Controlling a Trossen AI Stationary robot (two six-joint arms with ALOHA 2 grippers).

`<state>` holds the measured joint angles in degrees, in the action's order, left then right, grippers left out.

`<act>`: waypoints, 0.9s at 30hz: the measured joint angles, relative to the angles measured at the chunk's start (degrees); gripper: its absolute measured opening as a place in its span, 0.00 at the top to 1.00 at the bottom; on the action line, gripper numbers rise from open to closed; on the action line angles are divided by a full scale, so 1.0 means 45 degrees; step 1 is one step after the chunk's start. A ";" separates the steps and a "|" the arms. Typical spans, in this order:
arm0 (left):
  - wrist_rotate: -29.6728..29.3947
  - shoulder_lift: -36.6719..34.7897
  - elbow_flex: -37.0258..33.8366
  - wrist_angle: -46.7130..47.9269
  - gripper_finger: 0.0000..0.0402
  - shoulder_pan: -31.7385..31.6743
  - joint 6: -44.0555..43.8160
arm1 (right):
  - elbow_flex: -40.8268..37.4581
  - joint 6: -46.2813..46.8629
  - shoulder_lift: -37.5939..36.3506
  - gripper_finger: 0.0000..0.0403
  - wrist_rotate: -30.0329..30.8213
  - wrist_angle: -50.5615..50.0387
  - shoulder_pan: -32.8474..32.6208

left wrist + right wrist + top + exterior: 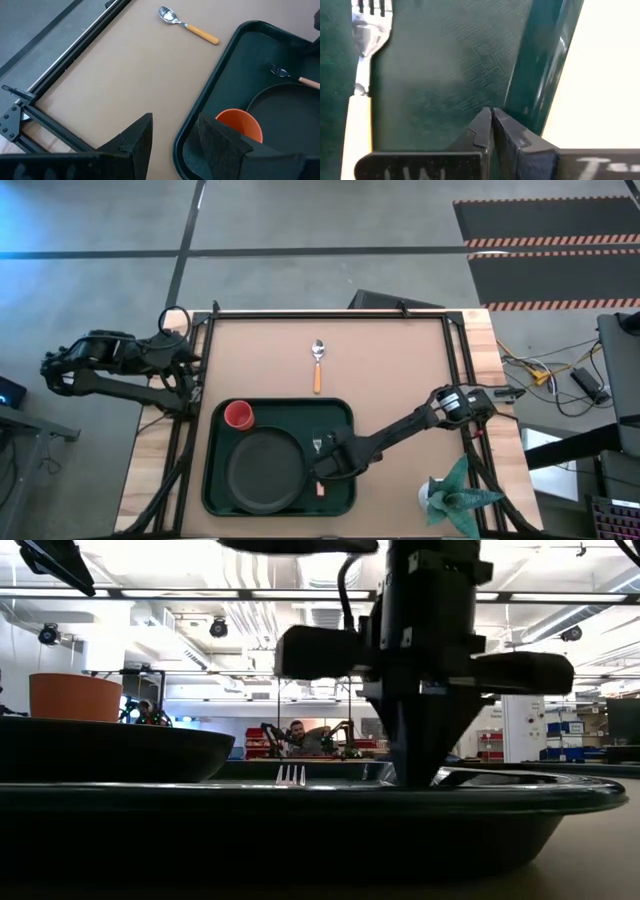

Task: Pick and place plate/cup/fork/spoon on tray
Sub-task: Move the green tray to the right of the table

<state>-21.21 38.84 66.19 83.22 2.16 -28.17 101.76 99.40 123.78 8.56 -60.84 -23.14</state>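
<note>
Fork (pixel 362 75) beside shut right gripper (pixel 491 125)

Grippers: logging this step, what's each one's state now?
Left gripper: open, holding nothing.
Right gripper: shut, empty, beside the fork.

Ceiling lights backlight the low view; tray (pixel 300 810) silhouetted, right wrist view blurred
</note>
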 joint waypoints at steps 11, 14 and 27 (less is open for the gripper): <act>0.0005 0.0007 0.0000 -0.0029 0.65 0.0002 -0.0043 | -0.1059 0.0004 -0.0249 0.98 -0.0162 -0.0364 -0.0280; 0.0010 0.0007 0.0000 -0.0027 0.65 0.0000 -0.0299 | -0.1246 0.0292 -0.0369 0.98 -0.0514 -0.1079 -0.0433; 0.0024 0.0005 0.0000 -0.0034 0.65 0.0000 -0.0318 | -0.2597 0.2031 -0.1215 0.98 -0.1727 -0.2134 -0.1396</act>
<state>-21.10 38.86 66.19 83.07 2.16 -29.61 90.08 108.54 118.32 0.79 -70.44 -29.42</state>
